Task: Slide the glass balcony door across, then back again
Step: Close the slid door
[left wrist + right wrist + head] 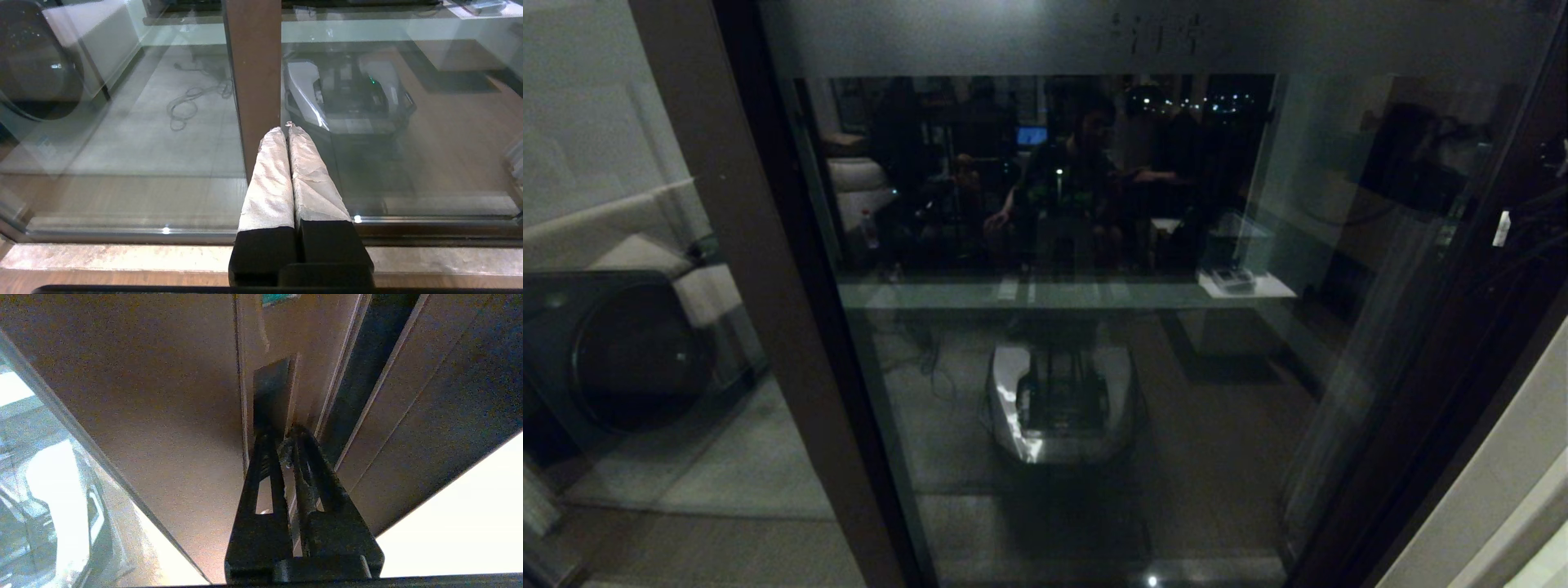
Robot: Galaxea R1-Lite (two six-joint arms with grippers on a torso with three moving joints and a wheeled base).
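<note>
Right now you have the glass door (1078,327) filling the head view, its dark brown frame running top to bottom on both sides and a frosted band across the top; neither arm shows in that view.

Your right gripper (286,437) is the one placed to act. Its two dark fingers are pressed close together, nothing pinched between them, and their tips sit at the mouth of the narrow handle slot (271,390) cut into the door's edge post. The slot's long axis runs up and down the post, and the fingers line up with it lengthwise, so the tips look ready to go into the slot; whether they already touch its floor you cannot tell.

Your left gripper (288,130) rests at the other brown post (253,73), its padded fingers (269,179) shut against each other, holding nothing, the tips just beside the post's edge, well above the floor track (122,234).

The move turns on this: the door travels sideways, across the slot's long axis. So you likely want the right fingertips seated in the slot before you push sideways, or they may skid off the post.
</note>
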